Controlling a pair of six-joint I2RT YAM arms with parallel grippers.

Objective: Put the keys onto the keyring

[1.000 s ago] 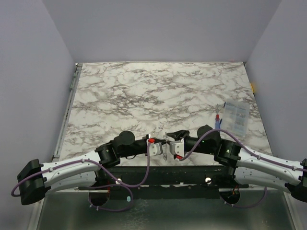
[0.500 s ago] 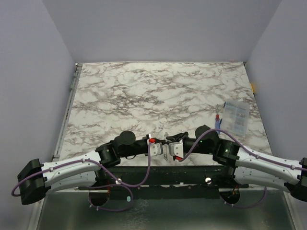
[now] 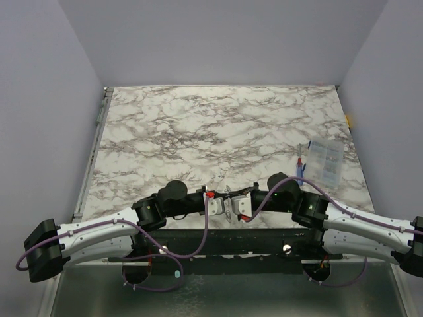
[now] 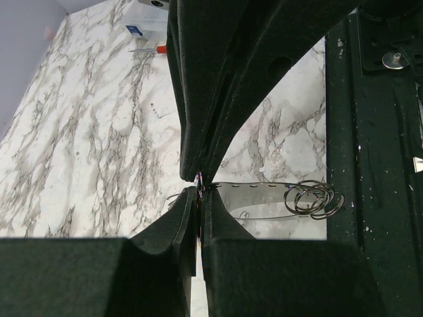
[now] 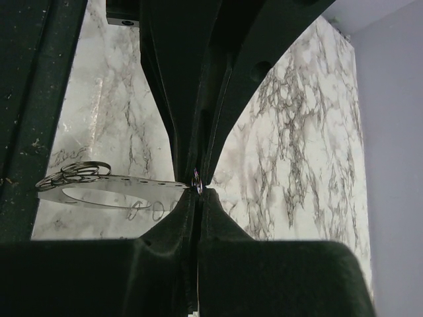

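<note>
The left gripper [image 4: 200, 191] and right gripper [image 5: 197, 190] both pinch one clear strip [image 4: 258, 199]; the keyring [image 4: 314, 198], tangled loops, sits at its far end.

Place: this is looking like a robotics lab test cell, not a home or a shop.
Enclosure: plain lavender walls [image 3: 39, 99] are boxing in a marble-patterned table [image 3: 198, 125] on three sides.
Rig: the left arm [image 3: 99, 238] and the right arm [image 3: 357, 224] are reaching out from a black mounting rail [image 3: 264, 241] at the near edge.
Wiring: purple cables [image 3: 204, 224] are looping openly along both arms.
Base: a bare metal tray [image 3: 99, 290] is lying below the rail.
</note>
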